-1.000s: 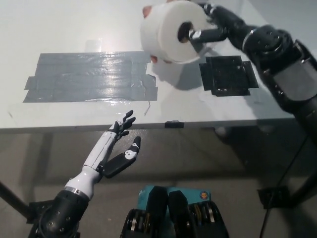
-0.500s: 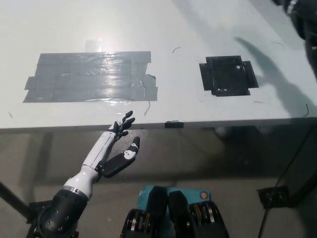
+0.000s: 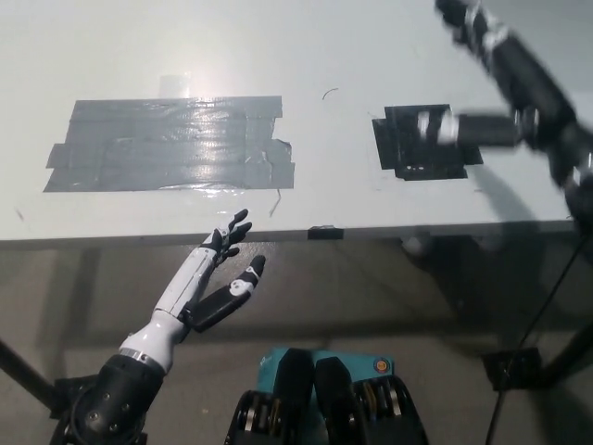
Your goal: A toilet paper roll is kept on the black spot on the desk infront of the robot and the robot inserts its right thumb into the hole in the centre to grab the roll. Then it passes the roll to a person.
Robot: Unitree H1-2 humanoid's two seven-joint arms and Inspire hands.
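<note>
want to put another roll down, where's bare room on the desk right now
The desk is bare across its far side, above the grey tape patch, and in the strip between that patch and the black spot. The near edge strip is free too. The right side is crowded: the black right hand hangs, blurred, over the spot. The white left hand rests below the desk edge.

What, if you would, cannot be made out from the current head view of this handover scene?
- Toilet paper roll: not in the head view at all; its whereabouts are unknown.
- Right hand: motion-blurred above the black spot, so its grip state is unclear.
- Person: nobody is visible in the frame.
- Left hand: clear, open, resting below the desk edge.
</note>
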